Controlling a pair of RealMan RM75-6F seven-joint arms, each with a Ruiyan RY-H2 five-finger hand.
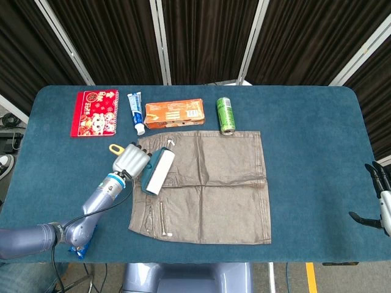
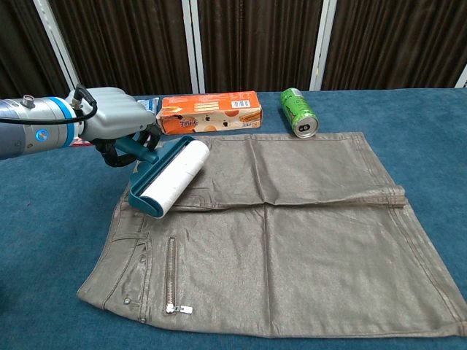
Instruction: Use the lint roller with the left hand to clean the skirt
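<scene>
We see the left hand (image 2: 117,120) gripping the handle of the lint roller (image 2: 169,178), whose white roll lies tilted across the waistband corner of the skirt (image 2: 292,233), apparently touching the fabric. The skirt lies flat on the blue table (image 1: 311,159). The right hand (image 1: 380,201) sits at the table's edge, fingers apart, holding nothing.
</scene>
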